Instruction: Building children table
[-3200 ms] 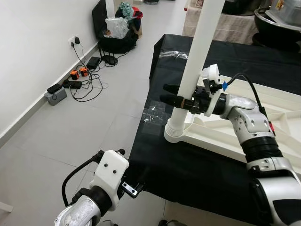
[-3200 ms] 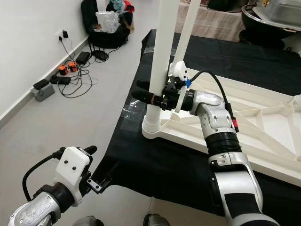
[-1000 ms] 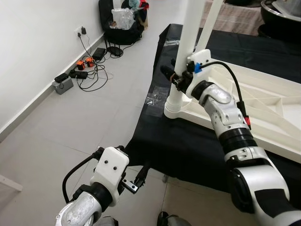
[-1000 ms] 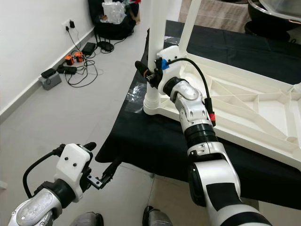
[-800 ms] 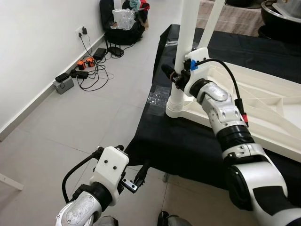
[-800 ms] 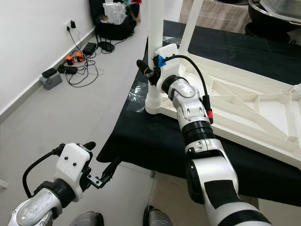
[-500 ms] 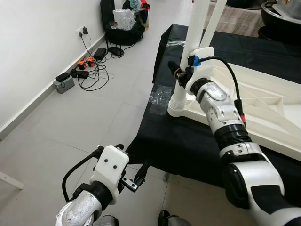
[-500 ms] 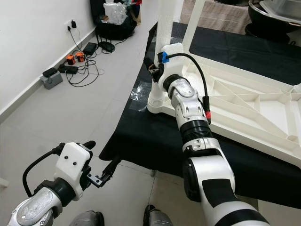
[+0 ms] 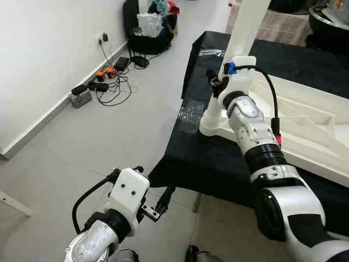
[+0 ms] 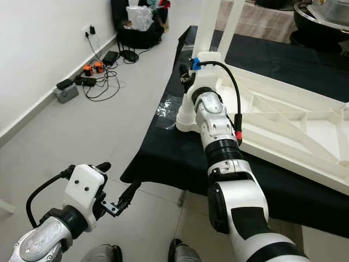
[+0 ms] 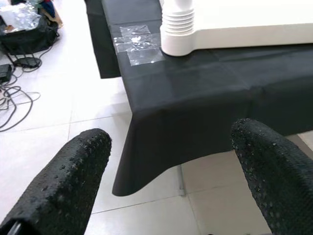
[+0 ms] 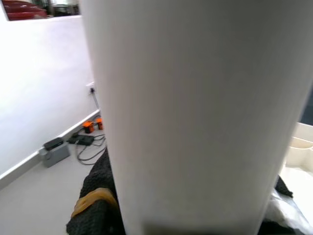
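Right gripper (image 9: 214,86) clamped around round white plastic table leg (image 9: 243,34), upright at near-left corner of upturned white plastic tabletop (image 10: 289,128) on black-clothed table (image 9: 218,164). Left gripper (image 11: 171,171) spread wide, empty, low over floor (no legible writing).

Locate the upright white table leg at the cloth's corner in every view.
Left eye view: the white table leg rises at upper centre-right.
Right eye view: upper centre.
Left wrist view: its ribbed foot at the top edge.
Right wrist view: close up, across the middle.
Shared landmark: clear tape patch beside its foot.
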You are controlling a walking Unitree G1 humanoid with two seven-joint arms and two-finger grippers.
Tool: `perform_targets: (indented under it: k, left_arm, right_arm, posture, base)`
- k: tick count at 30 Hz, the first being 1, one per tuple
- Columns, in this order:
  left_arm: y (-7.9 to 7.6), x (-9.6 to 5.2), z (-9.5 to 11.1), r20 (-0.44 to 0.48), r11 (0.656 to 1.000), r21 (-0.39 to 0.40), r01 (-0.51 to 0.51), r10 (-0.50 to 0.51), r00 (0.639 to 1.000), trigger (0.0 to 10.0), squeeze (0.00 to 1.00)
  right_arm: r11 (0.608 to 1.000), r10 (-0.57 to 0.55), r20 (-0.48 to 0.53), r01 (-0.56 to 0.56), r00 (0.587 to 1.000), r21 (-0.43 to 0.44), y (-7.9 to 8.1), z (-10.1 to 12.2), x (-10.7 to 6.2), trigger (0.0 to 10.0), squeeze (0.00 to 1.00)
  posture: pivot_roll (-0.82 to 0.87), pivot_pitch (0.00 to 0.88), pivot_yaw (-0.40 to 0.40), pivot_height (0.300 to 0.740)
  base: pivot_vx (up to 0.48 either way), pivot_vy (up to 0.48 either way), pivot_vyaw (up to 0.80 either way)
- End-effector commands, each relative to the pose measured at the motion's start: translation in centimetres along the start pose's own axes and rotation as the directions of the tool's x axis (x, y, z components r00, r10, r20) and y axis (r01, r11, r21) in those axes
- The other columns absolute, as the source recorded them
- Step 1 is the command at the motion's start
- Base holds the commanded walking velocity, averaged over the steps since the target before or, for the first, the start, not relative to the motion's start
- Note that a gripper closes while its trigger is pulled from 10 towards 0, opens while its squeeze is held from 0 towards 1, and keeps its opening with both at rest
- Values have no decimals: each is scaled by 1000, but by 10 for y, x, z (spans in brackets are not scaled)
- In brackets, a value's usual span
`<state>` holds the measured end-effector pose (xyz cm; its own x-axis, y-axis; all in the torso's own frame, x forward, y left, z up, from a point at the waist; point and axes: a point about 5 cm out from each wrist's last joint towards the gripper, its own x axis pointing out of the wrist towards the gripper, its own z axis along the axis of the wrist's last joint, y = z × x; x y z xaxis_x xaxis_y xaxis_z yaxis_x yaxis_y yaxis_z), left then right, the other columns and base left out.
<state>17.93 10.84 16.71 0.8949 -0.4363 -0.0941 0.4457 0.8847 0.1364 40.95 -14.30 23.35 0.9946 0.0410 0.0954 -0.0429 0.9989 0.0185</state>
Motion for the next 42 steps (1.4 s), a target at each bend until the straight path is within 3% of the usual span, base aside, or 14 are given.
perform_targets:
  k: [1,8,20,25,33,39,42]
  left_arm:
    - [-2,1,-4,-15,1000,-3,6,-6,1000,10000,0]
    - [-1,2,-3,-13,1000,-2,4,-4,1000,10000,0]
    - [-1,2,-3,-12,1000,-1,5,-5,1000,10000,0]
    - [-2,2,-2,-11,1000,0,4,-4,1000,10000,0]
    - [-1,3,-2,-8,1000,-1,4,-4,1000,10000,0]
    - [-2,4,-1,-4,1000,0,6,-6,1000,10000,0]
    - [-2,4,-1,-4,1000,1,7,-7,1000,10000,0]
  right_arm:
    - [996,-87,-153,87,984,-4,-11,-39,-9,10000,0]
    - [980,-174,-175,187,969,64,-6,-43,-10,10000,0]
    - [951,-295,-161,306,942,44,-9,-40,-10,10000,0]
    - [892,-441,-142,450,886,37,-15,-35,-11,10000,0]
    - [850,-520,-110,526,847,34,-19,-27,-11,10000,0]
    - [781,-615,-98,621,783,67,-13,-23,-15,10000,0]
    - [765,-634,-93,640,768,64,-13,-23,-16,10000,0]
  posture:
    - [92,154,-83,740]
    - [95,156,-82,740]
    - [95,160,-85,740]
    - [95,162,-85,740]
    - [95,164,-85,740]
    - [93,163,-86,740]
    - [93,165,-85,740]
  base:
    - [0,0,0]
    - [0,0,0]
    - [0,0,0]
    - [0,0,0]
    - [0,0,0]
    - [0,0,0]
    - [0,0,0]
